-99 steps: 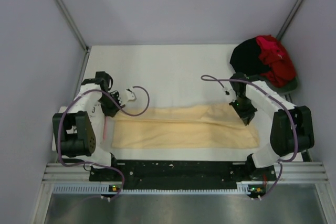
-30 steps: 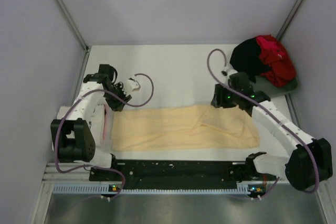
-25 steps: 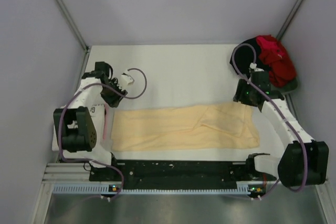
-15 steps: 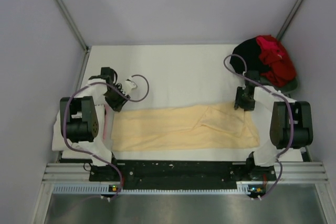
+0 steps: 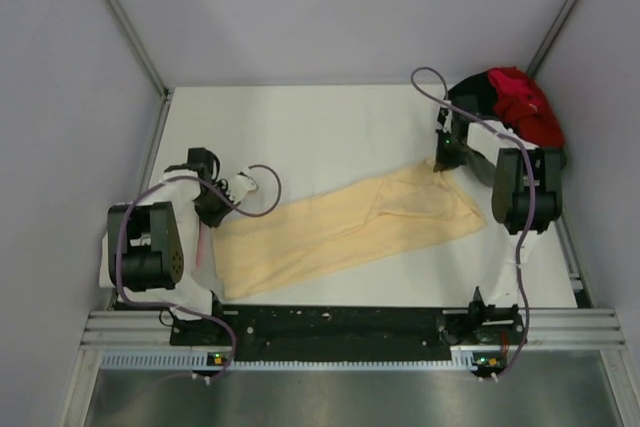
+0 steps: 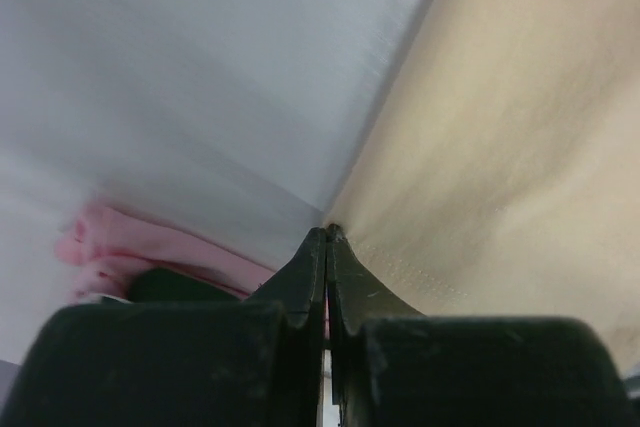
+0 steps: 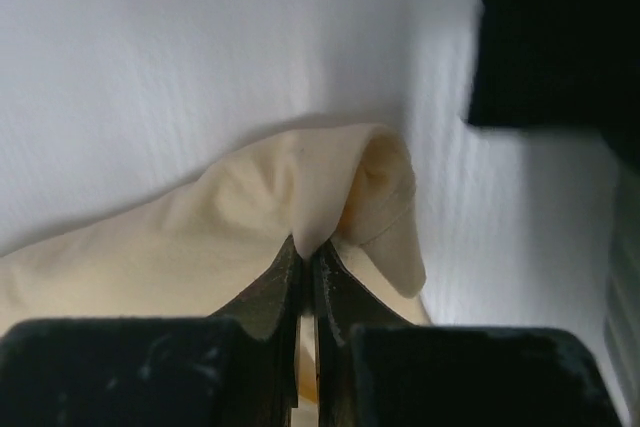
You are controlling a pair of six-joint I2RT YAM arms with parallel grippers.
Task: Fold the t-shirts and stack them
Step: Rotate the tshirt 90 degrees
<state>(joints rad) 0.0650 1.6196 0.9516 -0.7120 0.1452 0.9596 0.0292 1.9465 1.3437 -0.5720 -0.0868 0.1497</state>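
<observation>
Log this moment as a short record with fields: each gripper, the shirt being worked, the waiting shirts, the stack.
left gripper: shut, tips at the hem of the pale yellow t-shirt; whether cloth is pinched cannot be told
right gripper: shut on the pale yellow t-shirt's far right corner, cloth drawn up into a peak
shirt in work: pale yellow t-shirt, lying slantwise across the table
waiting: black t-shirt and red t-shirt, bunched together at the far right corner
stack: folded shirts at the left, partly hidden under the left arm

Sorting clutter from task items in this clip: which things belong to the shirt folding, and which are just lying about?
Job: pale yellow t-shirt, black t-shirt, red t-shirt, folded stack with the pink cloth at far left.
Lying about: nothing that I can see.
</observation>
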